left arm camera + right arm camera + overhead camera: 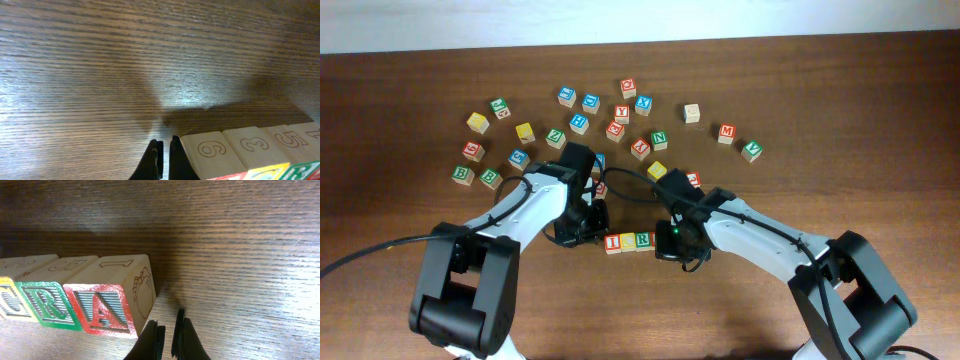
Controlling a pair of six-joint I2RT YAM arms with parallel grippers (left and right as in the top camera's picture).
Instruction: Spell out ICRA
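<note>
On the brown wood-grain worktop (880, 120), the left arm's fingers (161, 159) are pressed together with nothing between them. Their tips point down just beside the left end of a row of small wooden letter cubes (628, 242), which lies near the middle of the worktop. From the left the row holds a red-lettered I cube (613, 243), a yellow-framed C cube (628, 241), a green R cube (47, 302) and a red A cube (102, 311), all touching side by side. The right arm's fingers (162, 340) stand just beside the A cube's right end, drawn shut and holding nothing. On the far side, a loose scatter of coloured letter cubes (580, 122) spreads from left to right, apart from the row.
</note>
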